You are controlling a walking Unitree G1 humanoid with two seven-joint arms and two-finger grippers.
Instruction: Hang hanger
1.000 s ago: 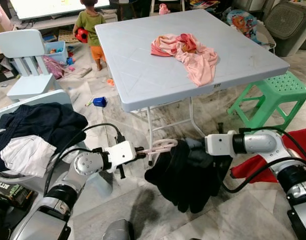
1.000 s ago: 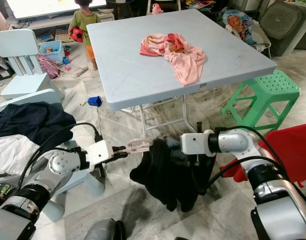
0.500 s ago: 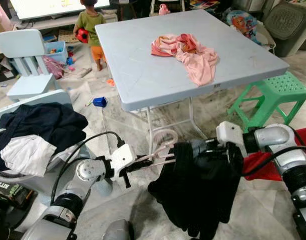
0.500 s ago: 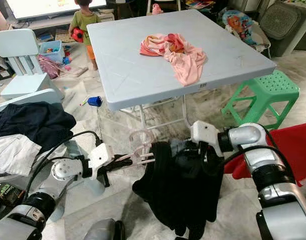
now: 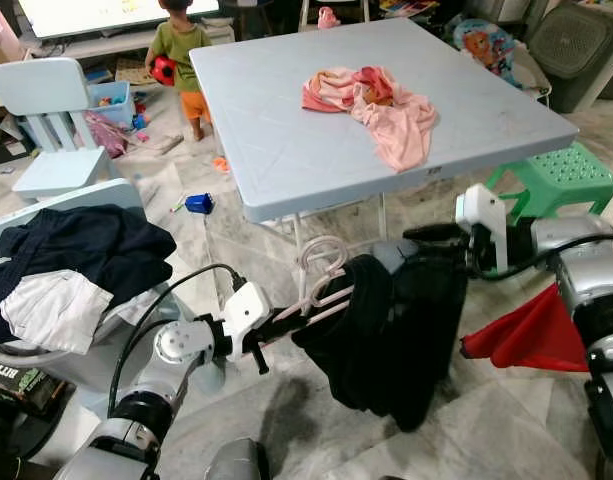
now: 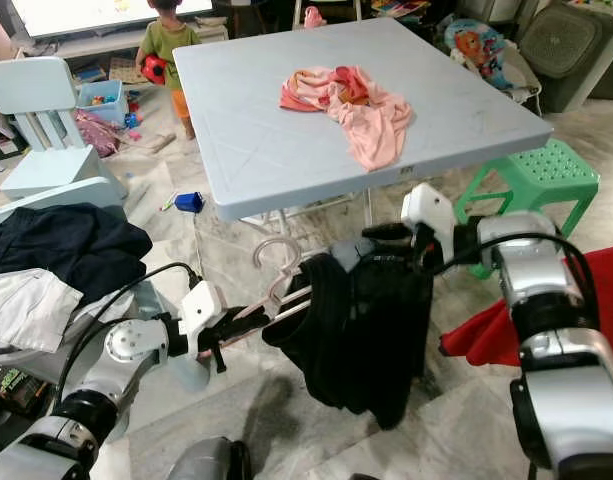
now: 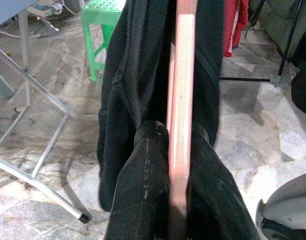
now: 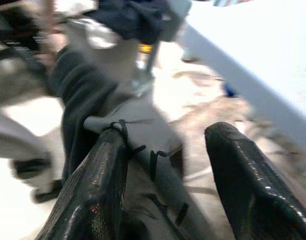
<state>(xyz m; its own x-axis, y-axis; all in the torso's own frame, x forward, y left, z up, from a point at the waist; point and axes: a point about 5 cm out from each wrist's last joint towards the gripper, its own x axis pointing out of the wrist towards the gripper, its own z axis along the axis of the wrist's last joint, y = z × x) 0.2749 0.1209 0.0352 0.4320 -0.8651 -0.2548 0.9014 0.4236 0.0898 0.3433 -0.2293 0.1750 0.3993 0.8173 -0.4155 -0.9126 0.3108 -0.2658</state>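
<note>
A pink hanger (image 5: 321,275) carries a black garment (image 5: 386,330) low in front of the table. My left gripper (image 5: 269,330) is shut on one end of the hanger, and the left wrist view has the pink bar (image 7: 181,75) clamped between its black fingers (image 7: 143,170). The hook points up near the table's front edge. My right gripper (image 5: 431,245) is at the garment's top on the far side. Its fingers (image 8: 100,170) stand apart, open, with dark cloth (image 8: 143,165) lying between them.
The light blue table (image 5: 286,150) stands just behind, with a pink cloth (image 5: 376,100) on it. A green stool (image 5: 556,175) and a red cloth (image 5: 526,330) are at my right. Dark and white clothes (image 5: 66,260) lie piled at my left. A child (image 5: 181,50) stands beyond the table.
My left gripper has turned the hanger and the garment. The hook now stands higher, near the table edge. My right gripper has moved up.
</note>
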